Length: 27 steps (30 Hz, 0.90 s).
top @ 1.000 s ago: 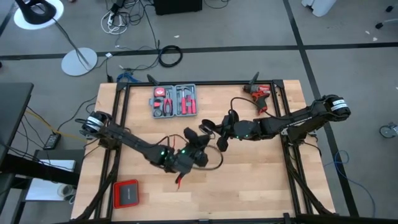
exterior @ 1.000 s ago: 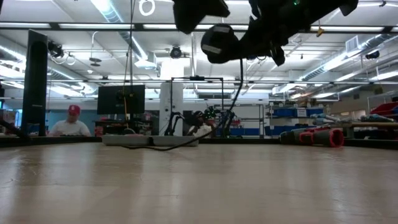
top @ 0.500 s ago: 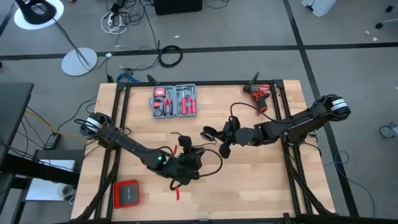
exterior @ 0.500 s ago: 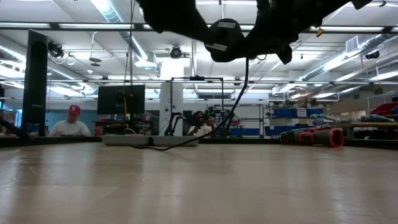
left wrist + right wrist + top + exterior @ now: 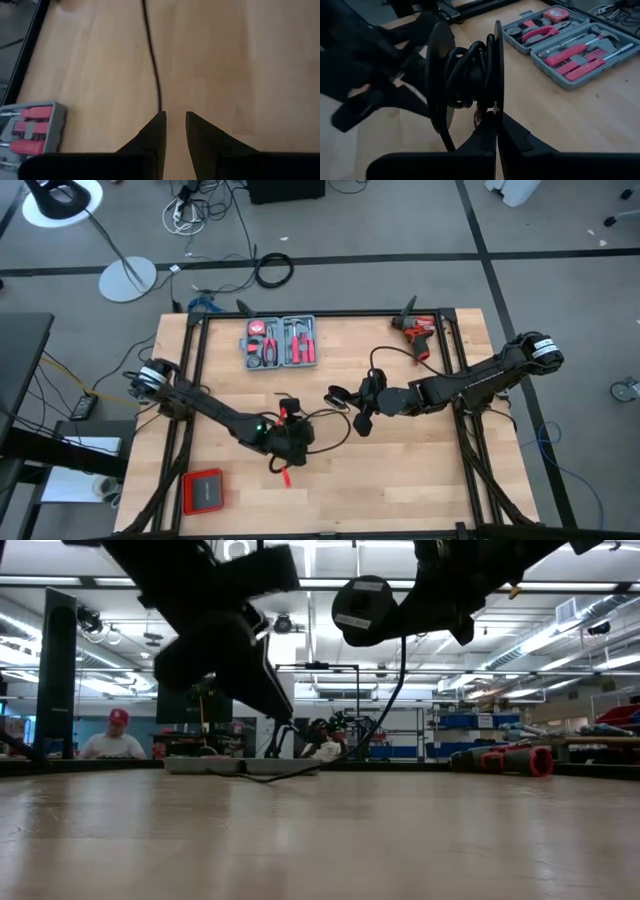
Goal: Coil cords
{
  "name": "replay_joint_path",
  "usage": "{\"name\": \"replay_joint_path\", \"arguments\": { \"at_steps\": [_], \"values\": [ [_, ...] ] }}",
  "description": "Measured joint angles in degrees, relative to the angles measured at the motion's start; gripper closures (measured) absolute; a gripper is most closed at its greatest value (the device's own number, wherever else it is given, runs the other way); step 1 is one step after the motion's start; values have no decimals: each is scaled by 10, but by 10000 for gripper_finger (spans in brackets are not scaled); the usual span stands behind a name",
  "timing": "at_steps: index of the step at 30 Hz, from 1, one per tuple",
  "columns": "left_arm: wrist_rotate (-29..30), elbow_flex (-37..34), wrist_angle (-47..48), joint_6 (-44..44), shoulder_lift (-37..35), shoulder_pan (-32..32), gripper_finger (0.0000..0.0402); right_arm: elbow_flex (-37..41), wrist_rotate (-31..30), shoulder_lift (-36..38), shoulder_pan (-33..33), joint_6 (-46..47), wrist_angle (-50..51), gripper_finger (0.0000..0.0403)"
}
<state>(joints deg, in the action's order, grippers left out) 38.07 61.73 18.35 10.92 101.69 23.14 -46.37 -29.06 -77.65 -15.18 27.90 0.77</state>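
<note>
My right gripper hangs above the table's middle, shut on a black two-disc reel with the cord wound on it in several turns. From the reel the thin black cord drops to the table and runs on toward my left gripper, which is low over the table to the reel's left. In the left wrist view the cord lies on the wood and ends at one fingertip. A narrow gap with bare wood shows between the fingers. My left gripper: the cord meets the tip of one finger and disappears behind it; I cannot tell whether the finger touches it. My right gripper pinches the rim of one reel disc between its two fingers. The reel is lifted clear, discs upright, cord hanging slack below.
A grey tool case with red-handled tools lies at the far middle, a red drill at the far right, a red-and-black box at the near left. Black frame rails edge the table. A person sits beyond it.
My left gripper has come down from beside the reel toward the table and its near-left, tipping down and rolling as it went. In the low view it has dropped in from the top, left of the reel. The reel has stayed held up.
</note>
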Motion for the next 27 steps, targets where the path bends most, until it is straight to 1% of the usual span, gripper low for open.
{"name": "replay_joint_path", "arguments": {
  "at_steps": [2,7,9,15,19,22,27],
  "values": [
    [-6,-12,-16,2,0,-8,325,0,2,0,-1,4,2,403],
    [-64,-38,-61,3,0,-33,325,0,3,0,-3,5,0,403],
    [-74,-47,-73,3,0,-41,322,0,3,0,-5,5,0,403],
    [-75,-63,-77,3,0,-56,293,0,6,0,-6,5,-1,403],
    [-78,-74,-84,-17,0,-62,274,0,6,0,-6,5,-3,403],
    [-78,-83,-87,-34,0,-68,269,0,6,0,-6,5,-5,403],
    [-79,-109,-127,-78,0,-77,269,0,6,0,-6,3,-10,403]
  ]
}}
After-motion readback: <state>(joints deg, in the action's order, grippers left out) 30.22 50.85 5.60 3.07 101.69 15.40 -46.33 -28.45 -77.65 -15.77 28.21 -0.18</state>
